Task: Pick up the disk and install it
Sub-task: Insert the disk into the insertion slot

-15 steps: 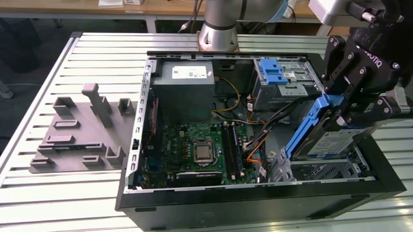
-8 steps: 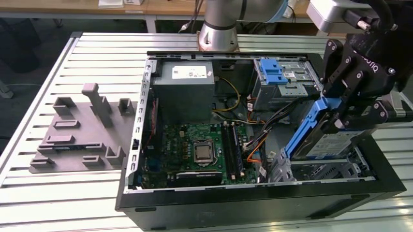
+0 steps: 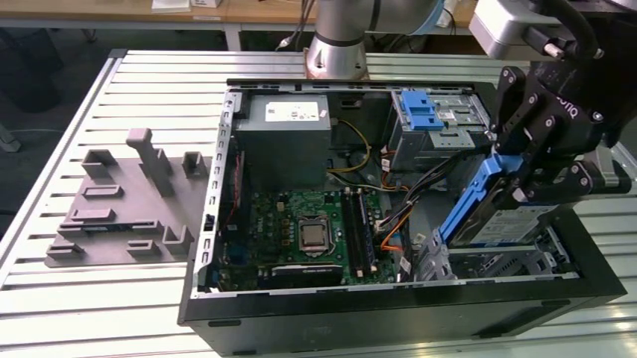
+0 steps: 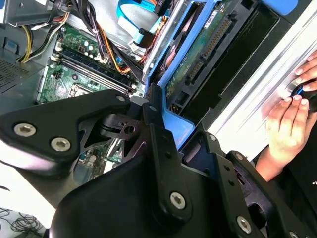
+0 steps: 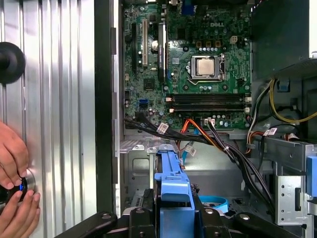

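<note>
— Where was the disk [image 3: 509, 224] found, and how was it held?

— It was found at the exterior view's right, inside the open case [image 3: 398, 302]. It was tilted steeply, with its lower end close above the bay [image 3: 497, 262], and it was not yet seated. The gripper [image 3: 520, 183] was closed on it. In both wrist views the blue frame [image 5: 173, 186] was seen pinched between the fingers.

— What risks were noted?

— Three were judged likely.
- **Jamming:** the disk was carried at an angle, so an edge could be caught on the bay's metal wall. The frame could then be cracked if it were pressed down.
- **Slipping:** only the narrow plastic frame was gripped, so the disk could be twisted in the fingers on contact.
- **Snagging:** cables [image 5: 220, 146] were seen lying just beside the bay, between it and the board [image 3: 309, 224]. A lead could be trapped beneath the disk or dragged from its socket.

— Was anything else recorded?

— A person's hand [image 5: 14, 157] was seen on the table [image 5: 59, 99] outside the case, apart from the gripper. No hazard was judged there unless it were brought nearer.
</note>
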Controlling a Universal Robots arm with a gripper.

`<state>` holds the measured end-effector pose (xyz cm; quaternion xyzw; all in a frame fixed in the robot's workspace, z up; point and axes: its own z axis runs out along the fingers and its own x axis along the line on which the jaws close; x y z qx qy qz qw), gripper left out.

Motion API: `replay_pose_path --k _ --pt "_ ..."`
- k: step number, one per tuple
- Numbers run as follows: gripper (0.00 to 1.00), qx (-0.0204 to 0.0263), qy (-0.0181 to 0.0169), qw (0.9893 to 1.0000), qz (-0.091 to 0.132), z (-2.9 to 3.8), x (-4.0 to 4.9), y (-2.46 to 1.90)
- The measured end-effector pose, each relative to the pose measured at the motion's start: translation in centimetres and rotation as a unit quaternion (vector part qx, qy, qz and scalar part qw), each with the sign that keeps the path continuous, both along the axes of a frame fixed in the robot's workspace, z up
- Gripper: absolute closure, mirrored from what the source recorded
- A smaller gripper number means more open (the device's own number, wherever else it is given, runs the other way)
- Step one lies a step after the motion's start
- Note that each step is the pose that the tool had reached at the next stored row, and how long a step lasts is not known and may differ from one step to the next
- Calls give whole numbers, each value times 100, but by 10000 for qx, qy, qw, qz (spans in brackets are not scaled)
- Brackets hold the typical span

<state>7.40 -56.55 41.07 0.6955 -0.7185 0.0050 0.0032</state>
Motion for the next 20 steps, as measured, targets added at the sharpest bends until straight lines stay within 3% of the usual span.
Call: replay_pose_path --k 20 --pt "64 0 0 10000 0 -156 0 0"
